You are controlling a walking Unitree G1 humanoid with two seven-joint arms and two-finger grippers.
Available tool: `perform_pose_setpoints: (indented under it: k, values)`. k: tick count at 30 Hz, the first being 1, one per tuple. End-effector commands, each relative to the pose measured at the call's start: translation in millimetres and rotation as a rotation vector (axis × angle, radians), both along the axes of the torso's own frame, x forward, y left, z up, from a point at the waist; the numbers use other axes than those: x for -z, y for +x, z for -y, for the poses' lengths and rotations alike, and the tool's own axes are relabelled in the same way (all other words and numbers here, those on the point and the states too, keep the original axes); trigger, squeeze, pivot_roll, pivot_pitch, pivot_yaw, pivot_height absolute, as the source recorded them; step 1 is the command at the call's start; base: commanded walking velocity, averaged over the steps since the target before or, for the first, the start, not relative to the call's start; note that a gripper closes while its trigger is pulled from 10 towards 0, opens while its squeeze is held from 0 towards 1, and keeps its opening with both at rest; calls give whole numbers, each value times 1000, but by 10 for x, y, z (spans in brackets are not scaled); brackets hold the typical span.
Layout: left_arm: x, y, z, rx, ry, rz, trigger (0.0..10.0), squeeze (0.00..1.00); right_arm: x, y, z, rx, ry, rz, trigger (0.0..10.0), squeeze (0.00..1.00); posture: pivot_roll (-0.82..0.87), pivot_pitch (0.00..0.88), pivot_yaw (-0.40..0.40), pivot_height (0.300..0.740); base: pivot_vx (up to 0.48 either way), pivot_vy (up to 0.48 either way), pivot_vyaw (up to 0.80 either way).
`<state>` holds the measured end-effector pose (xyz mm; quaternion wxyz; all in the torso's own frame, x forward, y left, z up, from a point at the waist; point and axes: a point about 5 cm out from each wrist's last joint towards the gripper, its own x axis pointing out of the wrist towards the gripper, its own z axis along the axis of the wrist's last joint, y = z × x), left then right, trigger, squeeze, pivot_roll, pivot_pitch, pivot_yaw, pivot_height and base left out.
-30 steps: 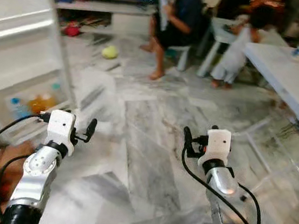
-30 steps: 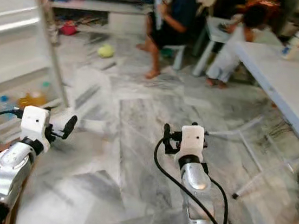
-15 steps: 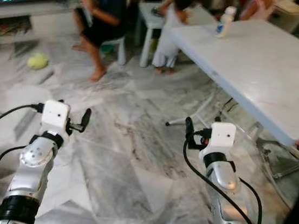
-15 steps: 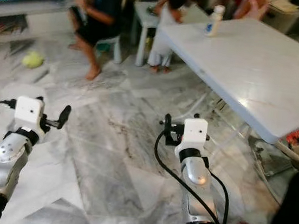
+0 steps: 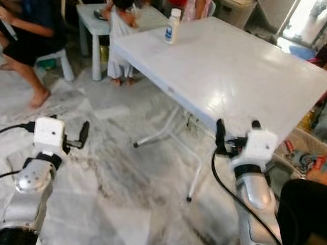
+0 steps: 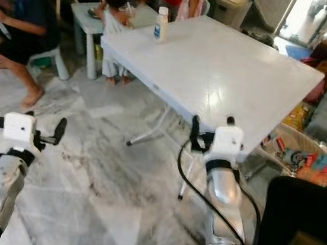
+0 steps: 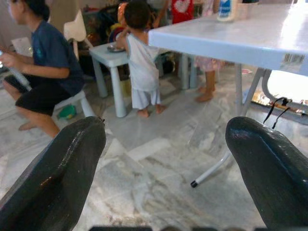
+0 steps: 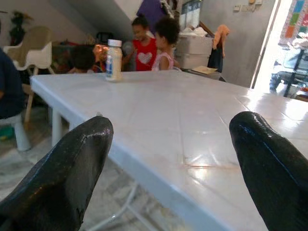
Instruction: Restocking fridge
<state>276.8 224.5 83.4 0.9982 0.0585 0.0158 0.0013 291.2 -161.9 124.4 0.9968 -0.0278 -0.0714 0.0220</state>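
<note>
I'm fetching the white bottle (image 5: pixel 172 26) that stands upright at the far left corner of the white folding table (image 5: pixel 240 78), at about 12 o'clock from me; both grippers are empty, the left gripper (image 5: pixel 83 133) at 9 o'clock over bare marble floor (image 5: pixel 114 182), the right gripper (image 5: pixel 220 135) at 3 o'clock at the table's near edge, each with its fingers spread wide; I'd walk round the near corner, mind the people seated beyond, and square up before reaching.
</note>
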Motion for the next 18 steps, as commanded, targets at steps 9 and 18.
perform_pose_setpoints:
  k: [9,18]
  values:
    - [-74,46,81,33,16,38,10000,0,-54,-27,72,25,50,7,10000,0,-9,0,-9,740,323,356,0]
    - [-105,93,145,71,37,52,10000,0,-64,4,72,27,47,4,10000,0,-7,0,-6,740,322,356,0]
